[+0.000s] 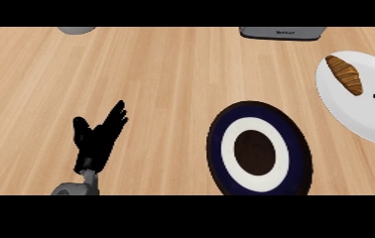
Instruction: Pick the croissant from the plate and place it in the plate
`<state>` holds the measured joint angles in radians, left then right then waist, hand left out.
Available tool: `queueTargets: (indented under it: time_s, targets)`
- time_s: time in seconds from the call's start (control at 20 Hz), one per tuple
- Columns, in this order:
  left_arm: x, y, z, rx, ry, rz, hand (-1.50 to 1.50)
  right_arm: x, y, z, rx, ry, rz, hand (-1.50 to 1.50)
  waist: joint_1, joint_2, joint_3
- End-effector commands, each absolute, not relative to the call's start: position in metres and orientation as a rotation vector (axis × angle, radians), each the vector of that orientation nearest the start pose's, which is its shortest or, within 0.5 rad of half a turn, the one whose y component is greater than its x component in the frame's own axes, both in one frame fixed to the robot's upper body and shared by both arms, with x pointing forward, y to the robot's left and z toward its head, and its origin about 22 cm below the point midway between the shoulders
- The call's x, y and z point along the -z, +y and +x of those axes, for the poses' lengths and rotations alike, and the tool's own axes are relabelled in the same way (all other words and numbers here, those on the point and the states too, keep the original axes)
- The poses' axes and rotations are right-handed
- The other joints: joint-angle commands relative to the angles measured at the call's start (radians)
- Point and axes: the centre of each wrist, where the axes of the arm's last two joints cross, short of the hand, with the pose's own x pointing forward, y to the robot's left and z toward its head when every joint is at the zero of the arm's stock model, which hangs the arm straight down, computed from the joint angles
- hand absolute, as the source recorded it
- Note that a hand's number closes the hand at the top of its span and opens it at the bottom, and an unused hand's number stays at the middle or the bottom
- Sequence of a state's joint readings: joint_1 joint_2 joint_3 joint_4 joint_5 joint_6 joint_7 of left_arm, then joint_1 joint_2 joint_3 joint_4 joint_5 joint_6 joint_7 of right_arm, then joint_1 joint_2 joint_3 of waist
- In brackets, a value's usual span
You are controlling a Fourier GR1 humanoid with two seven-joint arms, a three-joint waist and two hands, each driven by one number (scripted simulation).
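You are looking steeply down at a light wooden counter [161,83]. At the right edge sits a white plate [344,110], partly cut off by the frame. On its upper left part lies the croissant [344,74], golden brown and ridged, slanting from upper left to lower right.

Just beside the white plate, toward the middle and lower in the view, sits a second plate [218,148] with a dark navy rim, a white ring and a dark brown centre. Nothing rests on it.

At the lower left you see the left hand [96,138], black, rising from a grey forearm at the bottom edge. Its fingers are straight and spread, pointing up and slightly right, and it holds nothing. It is well apart from both plates.

The right hand does not show.

At the top edge, a grey appliance [282,32] sits right of centre, and a small grey rounded object [77,30] sits at the upper left, both cut off.
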<state>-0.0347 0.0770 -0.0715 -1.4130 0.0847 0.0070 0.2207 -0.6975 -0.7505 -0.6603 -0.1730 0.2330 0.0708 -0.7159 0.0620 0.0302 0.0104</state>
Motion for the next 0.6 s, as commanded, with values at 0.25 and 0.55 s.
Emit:
queueTargets:
  time_s: [0.25, 0.55]
  targets:
    - [0.030, 0.236, 0.243, 0.039, -1.213, -0.032, 0.00, -0.062, -0.562, 0.257, 0.049, -1.720, -0.426, -1.50, -0.015, -0.007, -0.001]
    - [0.029, 0.230, 0.240, 0.026, -1.202, -0.028, 0.00, -0.046, -0.585, 0.205, -0.056, -1.702, -0.352, -1.50, -0.037, -0.013, 0.000]
